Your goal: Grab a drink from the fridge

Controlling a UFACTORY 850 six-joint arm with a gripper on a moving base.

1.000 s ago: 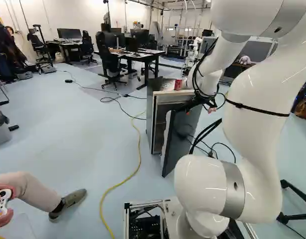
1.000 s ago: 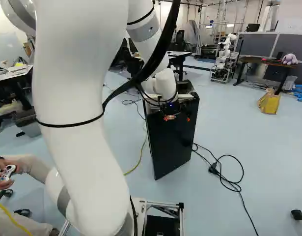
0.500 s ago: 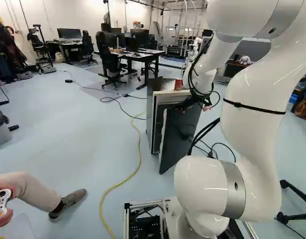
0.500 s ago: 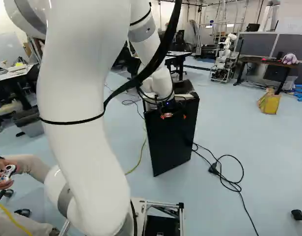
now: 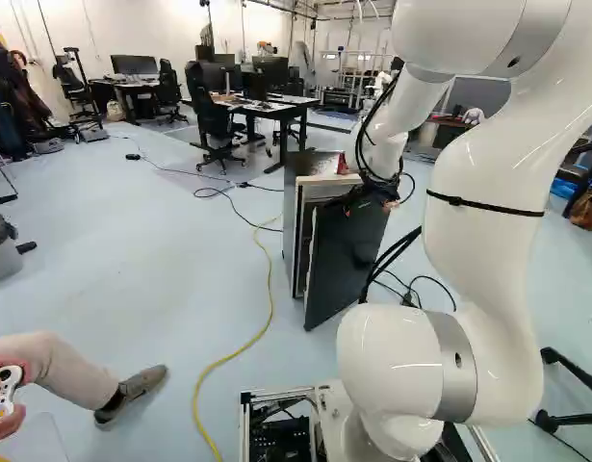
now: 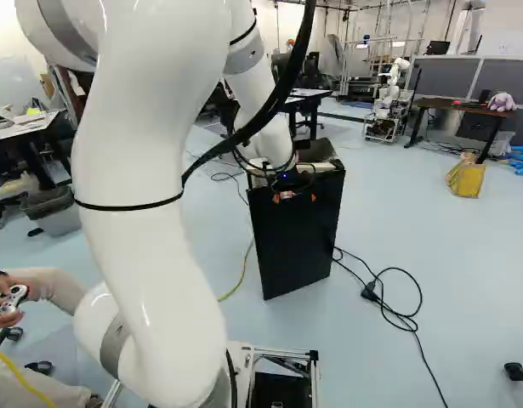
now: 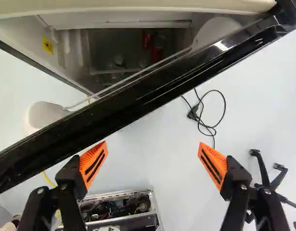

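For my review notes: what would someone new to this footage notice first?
Probably the huge white arm, filling the right of the left base view and reaching to a small fridge whose black door stands ajar. Next, in the wrist view, the bright orange pads on the widely parted fingers, with the door's edge slanting ahead of them and something red inside the fridge beyond.

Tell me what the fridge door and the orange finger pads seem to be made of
The fridge door looks like painted metal or plastic, black, with glossy reflections along its edge. The orange pads seem rubber or flexible plastic, matte with dark grooves.
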